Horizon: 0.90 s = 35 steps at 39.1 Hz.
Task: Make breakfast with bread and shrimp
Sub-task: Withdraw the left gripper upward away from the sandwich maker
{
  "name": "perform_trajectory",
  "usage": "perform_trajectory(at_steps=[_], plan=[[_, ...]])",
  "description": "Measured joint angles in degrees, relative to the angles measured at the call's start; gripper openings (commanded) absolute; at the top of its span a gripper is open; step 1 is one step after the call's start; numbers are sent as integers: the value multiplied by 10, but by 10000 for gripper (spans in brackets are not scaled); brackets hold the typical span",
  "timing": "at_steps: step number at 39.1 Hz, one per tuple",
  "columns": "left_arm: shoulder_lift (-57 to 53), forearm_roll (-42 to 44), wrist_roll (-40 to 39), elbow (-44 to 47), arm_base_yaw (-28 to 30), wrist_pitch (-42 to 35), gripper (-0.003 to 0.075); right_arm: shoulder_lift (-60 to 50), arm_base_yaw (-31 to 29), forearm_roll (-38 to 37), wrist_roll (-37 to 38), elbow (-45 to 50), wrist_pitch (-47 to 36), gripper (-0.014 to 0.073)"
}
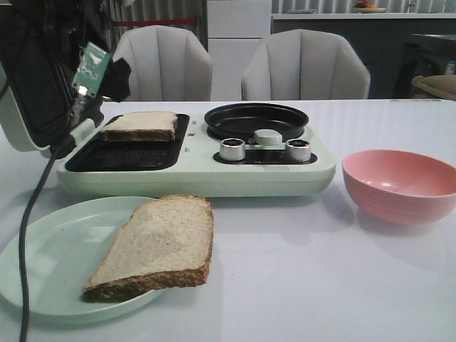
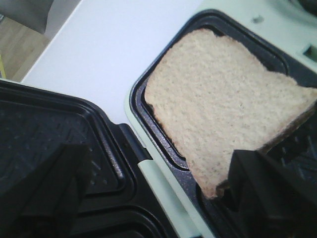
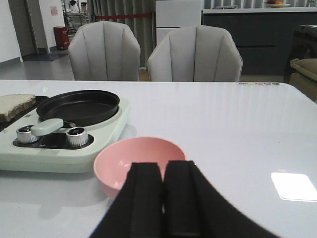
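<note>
Up front, front view: one bread slice point(image 1: 141, 125) sitting in the far part of the sandwich plate point(image 1: 128, 153) of the pale green breakfast maker point(image 1: 206, 174), lid point(image 1: 35, 71) swung open at left. Second bread slice point(image 1: 160, 246) flat on the pale green plate point(image 1: 50, 263) at near left of the desk point(image 1: 299, 271), long axis running near-left to far-right. Pink bowl point(image 1: 400, 183) at right, looks empty. Round black pan point(image 1: 256, 120) empty too. No shrimp visible anywhere. Left arm up over the open lid, pincer itself hidden there.

Left wrist view: looking down on the slice in the maker point(image 2: 223, 104), one corner overhanging the plate's rim. Left pincer point(image 2: 163, 193) spread wide, dark fingers point(image 2: 54, 188) either side, holding nothing. One finger just beside the slice's near corner.

Right wrist view: right pincer point(image 3: 163, 198) clenched, fingers pressed together, nothing between them. Pink bowl point(image 3: 141, 163) directly ahead and just beyond the tips; pan point(image 3: 79, 105) and knobs point(image 3: 77, 136) further off toward the left arm's side.

Judgement: plated slice lies on the left arm's side, well apart from the right pincer, so left arm nearer for it. Needs a move back toward the robot from the maker.
</note>
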Motion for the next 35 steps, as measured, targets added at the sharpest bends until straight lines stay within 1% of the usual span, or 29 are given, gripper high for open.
perform_trajectory(at_steps=[11,19,26,29,35], plan=[[-96,-85,0,1,-3,62,604,0,0,0,0,0,0,150],[-207,-124,0,4,-3,97,604,0,0,0,0,0,0,150],[-319,-164,1,60,13,106,604,0,0,0,0,0,0,150],[-362,-197,22,92,31,110,604,0,0,0,0,0,0,150],[-450,-283,99,159,77,107,604,0,0,0,0,0,0,150]])
